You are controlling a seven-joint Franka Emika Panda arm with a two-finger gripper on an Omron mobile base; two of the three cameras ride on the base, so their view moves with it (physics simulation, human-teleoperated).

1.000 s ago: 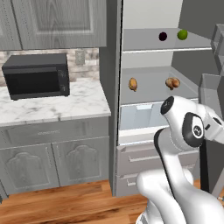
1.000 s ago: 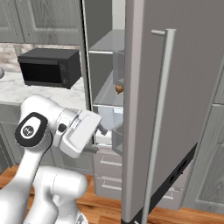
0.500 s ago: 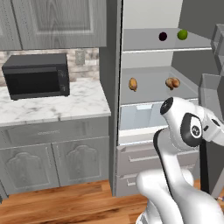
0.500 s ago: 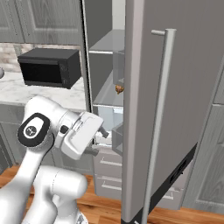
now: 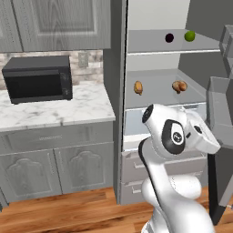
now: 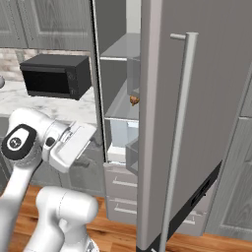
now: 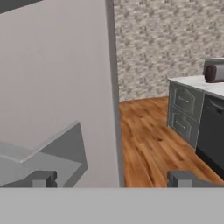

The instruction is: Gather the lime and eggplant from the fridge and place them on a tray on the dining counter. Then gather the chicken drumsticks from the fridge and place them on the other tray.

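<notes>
Claw (image 7: pixel 111 179) tips stand wide apart with nothing between them, and you see it pointing past the fridge door (image 7: pixel 52 87) toward the wood floor, not into the fridge. Nothing is gathered yet: on the middle shelf sit the chicken drumsticks (image 5: pixel 179 86), one apart to the left; higher up, the lime (image 5: pixel 189 36) rests just beside the dark eggplant (image 5: pixel 169 37). Against the earlier frames, your arm has swung slightly, while the food lies as before.
</notes>
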